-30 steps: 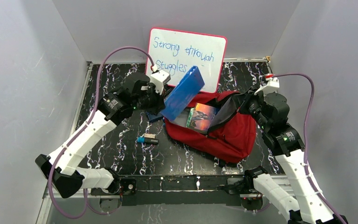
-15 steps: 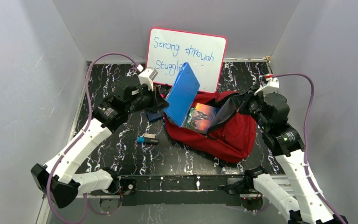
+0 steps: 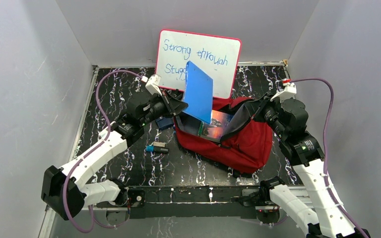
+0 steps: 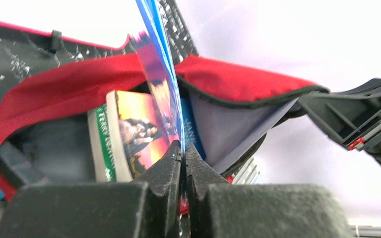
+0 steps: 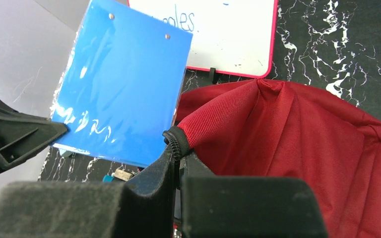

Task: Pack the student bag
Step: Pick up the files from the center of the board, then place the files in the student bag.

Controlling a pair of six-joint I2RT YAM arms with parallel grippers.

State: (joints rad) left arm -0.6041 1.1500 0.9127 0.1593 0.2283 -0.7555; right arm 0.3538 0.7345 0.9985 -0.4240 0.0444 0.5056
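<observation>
Moved: blue folder (image 3: pixel 199 92) swung upright above student bag (image 3: pixel 248 141) | my left gripper (image 4: pixel 183 152) clamps folder's lower edge | my right gripper (image 5: pixel 177 151) pinches bag's right rim

A robotics lab test cell: plain grey walls (image 3: pixel 30 74) box in a black marbled table (image 3: pixel 188 168), two white arms (image 3: pixel 94 153) bolted at its edge, a handwritten whiteboard (image 3: pixel 218 49) propped beyond the left fingers (image 4: pixel 166 168).
</observation>
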